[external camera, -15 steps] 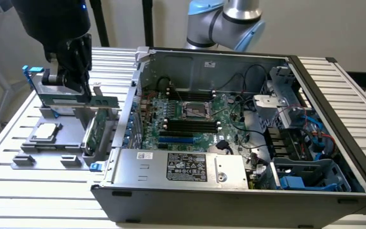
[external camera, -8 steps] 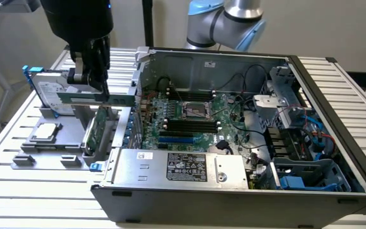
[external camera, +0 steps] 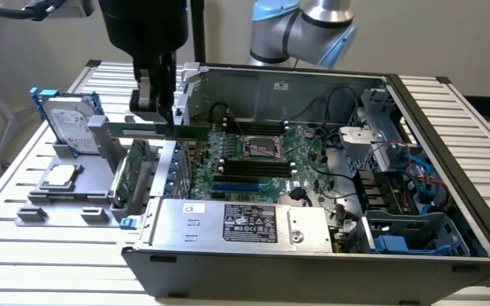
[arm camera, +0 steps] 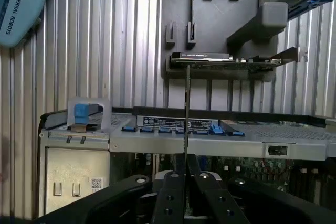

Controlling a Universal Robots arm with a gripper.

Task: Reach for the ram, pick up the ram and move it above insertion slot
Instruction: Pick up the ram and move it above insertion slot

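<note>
My gripper is shut on the ram, a long thin green stick held level and lengthwise. It hangs above the open computer case's wall on the exterior view's left side, clear of everything below. In the wrist view the ram shows edge-on as a thin line running out from between the black fingers of the gripper. The black memory slots lie on the green motherboard inside the case, toward the exterior view's right of the ram and lower.
A grey fixture on the slatted table holds a larger green expansion card, a hard drive and a CPU chip. Inside the case are a power supply, cables and a drive cage.
</note>
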